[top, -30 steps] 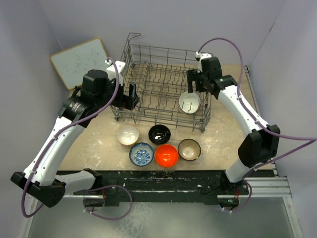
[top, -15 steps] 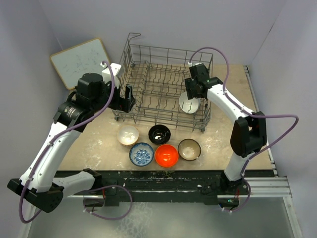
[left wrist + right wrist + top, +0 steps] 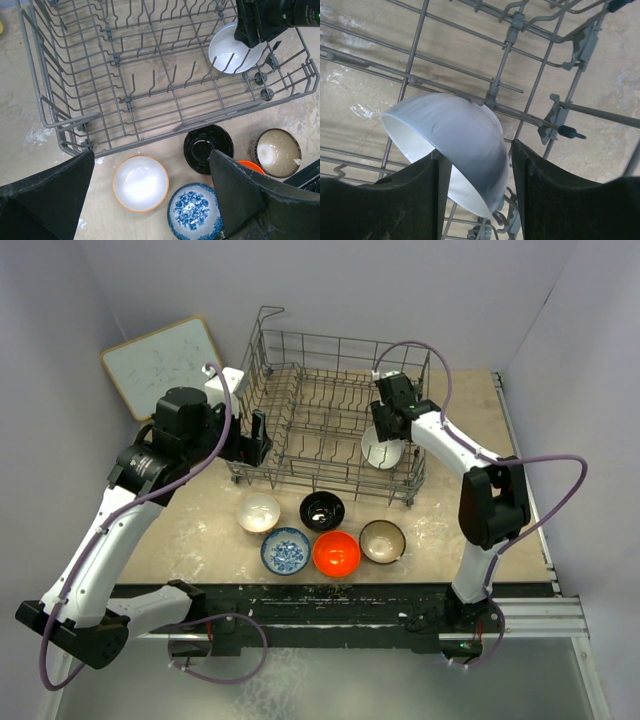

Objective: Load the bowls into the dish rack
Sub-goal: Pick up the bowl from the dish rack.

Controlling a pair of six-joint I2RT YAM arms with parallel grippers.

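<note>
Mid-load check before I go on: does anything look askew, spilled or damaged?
Nothing damaged. The white bowl leans on its rim between tines at the rack's near right corner, as a racked bowl should. Whitish smears mark the table near the rack's left end.

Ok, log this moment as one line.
white bowl: tilted in dish rack | right claw: astride it, grip unclear | left claw: open, at rack corner | other five bowls: on table

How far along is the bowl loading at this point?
Done or nearly: the white bowl sits tilted among the tines of the dish rack. In hand: the right hand straddles it, grip unclear; the left hand is open and empty. Left: cream bowl, black bowl, blue-and-white bowl, orange-red bowl and brown-rimmed bowl on the table.
</note>
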